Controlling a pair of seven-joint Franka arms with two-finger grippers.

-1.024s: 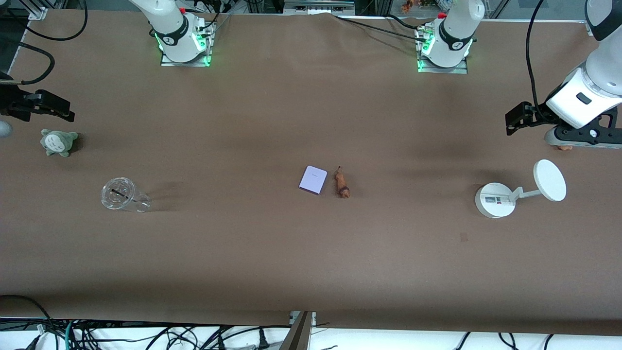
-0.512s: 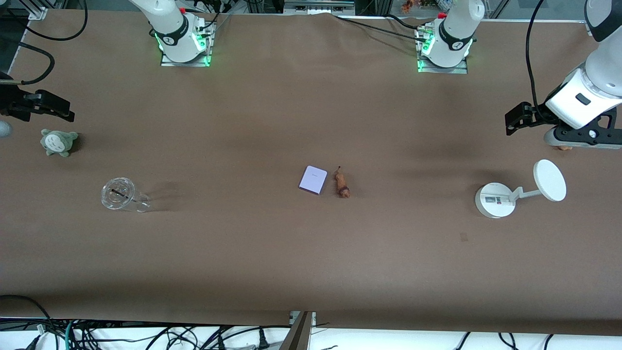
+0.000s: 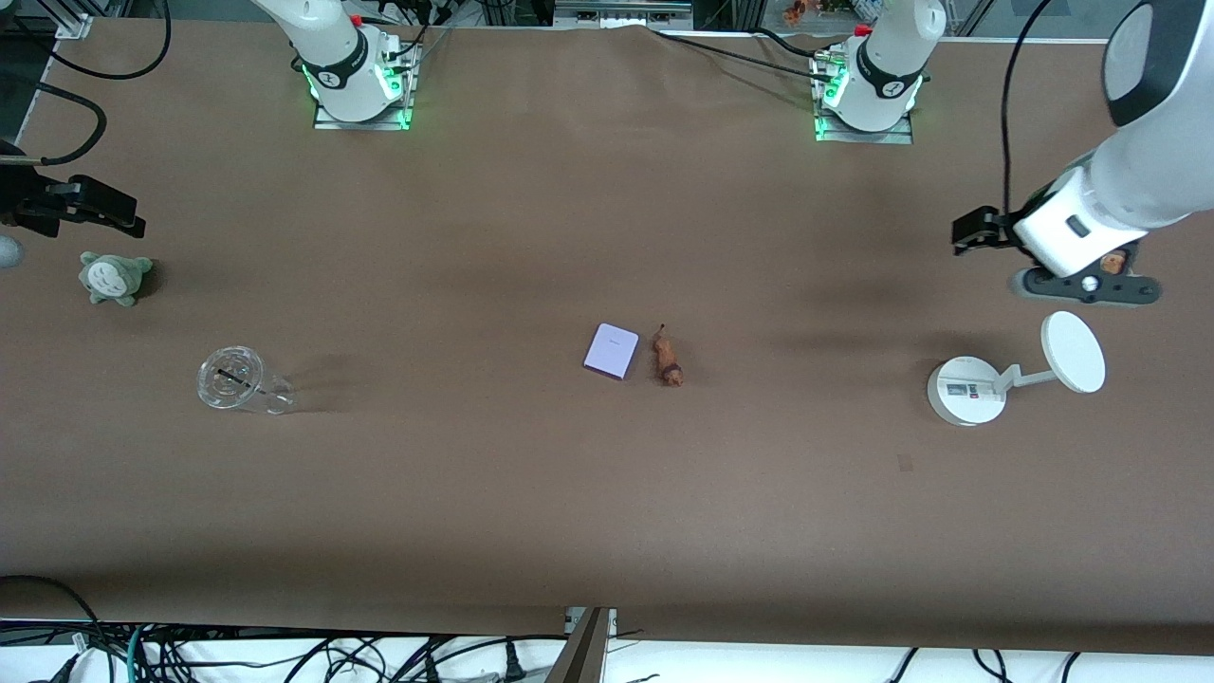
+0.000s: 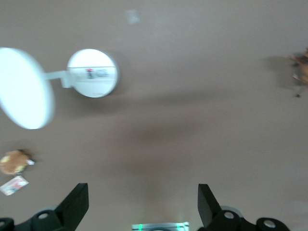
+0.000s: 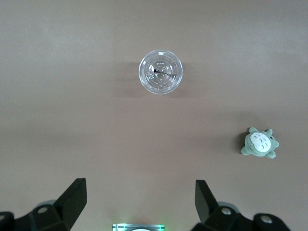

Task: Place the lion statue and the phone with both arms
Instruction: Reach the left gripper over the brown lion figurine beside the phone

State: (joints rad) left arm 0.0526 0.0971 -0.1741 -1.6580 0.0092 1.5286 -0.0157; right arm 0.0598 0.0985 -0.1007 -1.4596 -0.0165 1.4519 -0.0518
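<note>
The lion statue point(image 3: 668, 359), a tiny orange-brown figurine, lies on the middle of the table beside the pale lavender phone point(image 3: 610, 351), a small gap between them. The lion also shows at the edge of the left wrist view point(image 4: 302, 70). My left gripper point(image 3: 977, 231) is open and empty in the air over bare table at the left arm's end; its black fingers point(image 4: 77, 202) stand wide apart. My right gripper point(image 3: 100, 212) is open and empty over the right arm's end of the table, its fingers point(image 5: 72, 197) wide apart.
A white round-based stand point(image 3: 965, 389) with a disc point(image 4: 24, 89) stands at the left arm's end, a brown fuzzy plush point(image 4: 13, 162) with a tag near it. A clear cup point(image 3: 232, 379) and a grey-green plush point(image 3: 114, 277) sit at the right arm's end.
My left arm has swung toward the middle of the table, and the brown plush now shows under it. The right arm, the lion and the phone have not moved.
</note>
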